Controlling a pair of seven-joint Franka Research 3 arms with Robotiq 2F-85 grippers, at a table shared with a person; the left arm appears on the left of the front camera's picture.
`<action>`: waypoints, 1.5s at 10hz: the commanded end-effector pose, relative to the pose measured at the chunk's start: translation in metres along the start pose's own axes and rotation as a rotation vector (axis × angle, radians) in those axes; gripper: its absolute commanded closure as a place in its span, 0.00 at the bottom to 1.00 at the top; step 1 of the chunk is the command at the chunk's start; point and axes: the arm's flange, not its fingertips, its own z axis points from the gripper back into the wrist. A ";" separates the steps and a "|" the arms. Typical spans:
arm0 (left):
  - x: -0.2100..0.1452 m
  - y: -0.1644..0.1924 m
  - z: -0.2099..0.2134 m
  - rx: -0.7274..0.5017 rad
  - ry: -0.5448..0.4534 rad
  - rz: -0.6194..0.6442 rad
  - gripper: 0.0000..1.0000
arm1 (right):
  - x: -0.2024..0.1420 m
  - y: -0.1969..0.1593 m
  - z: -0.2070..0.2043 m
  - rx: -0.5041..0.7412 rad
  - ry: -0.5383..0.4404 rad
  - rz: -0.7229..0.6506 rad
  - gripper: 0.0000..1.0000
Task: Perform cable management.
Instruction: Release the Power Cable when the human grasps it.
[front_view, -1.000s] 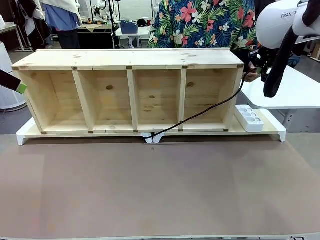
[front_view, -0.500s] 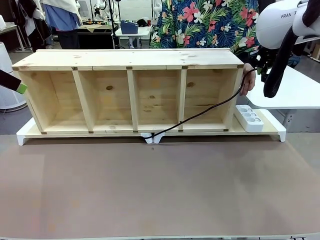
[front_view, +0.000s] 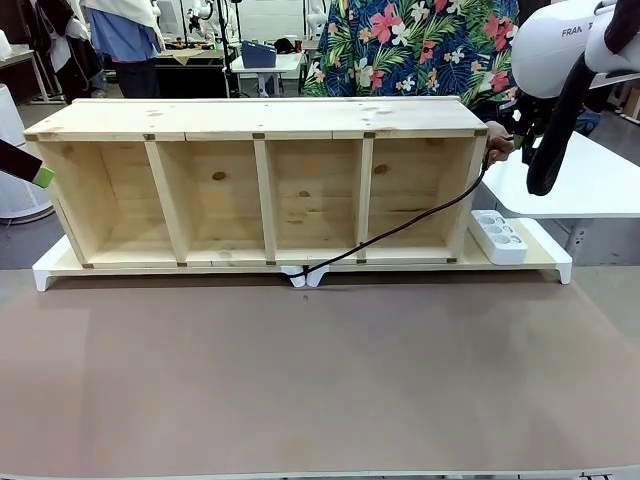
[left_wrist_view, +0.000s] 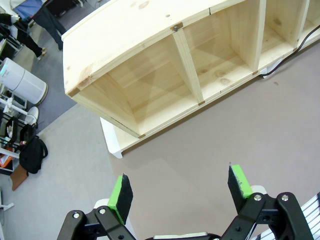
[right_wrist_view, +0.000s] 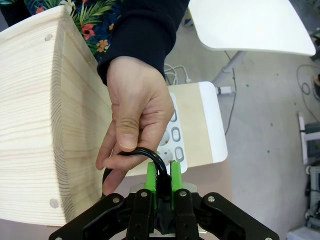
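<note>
1. The right gripper (right_wrist_view: 162, 186) sits beside the right end of the wooden shelf unit (front_view: 262, 180), its green pads (right_wrist_view: 150, 179) clamped on the cable (front_view: 400, 228); seen from the front camera, the white right arm (front_view: 560, 45) reaches in from the upper right corner.
2. A person's hand (right_wrist_view: 135, 117), in a dark sleeve, curls its fingers round the same cord just above the pads, thumb pressing it against the fingers.
3. The left gripper (left_wrist_view: 180, 192) hovers above the brown tabletop (front_view: 320, 380) off the shelf's left end, its jaws spread wide and holding nothing; from the front, one green-tipped finger (front_view: 42, 176) shows at the left edge.
4. The shelf unit lies on its side atop a white stand (front_view: 545, 255), four open compartments facing the robot. Three hold nothing; the rightmost has the cord slanting across its mouth.
5. A white power strip (front_view: 497, 236) rests on the stand just right of the shelf, its sockets unoccupied as far as can be seen.
6. The cord is thin, black and glossy. It runs from the white clip-like piece (front_view: 305, 274) at the stand's front edge, up and rightward in a near-taut line past the shelf's right wall to the clamped pads, bending into a tight loop between hand and gripper. Its plug cannot be made out.
</note>
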 end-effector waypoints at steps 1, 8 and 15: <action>0.002 0.000 -0.001 0.003 -0.010 0.000 0.00 | 0.001 -0.001 0.001 -0.001 -0.008 0.001 0.86; 0.002 0.000 -0.001 0.003 -0.010 0.000 0.00 | -0.001 -0.001 0.003 -0.019 0.020 -0.016 0.46; 0.002 0.000 -0.001 0.003 -0.010 0.000 0.00 | -0.001 -0.001 0.005 -0.025 0.026 0.002 0.02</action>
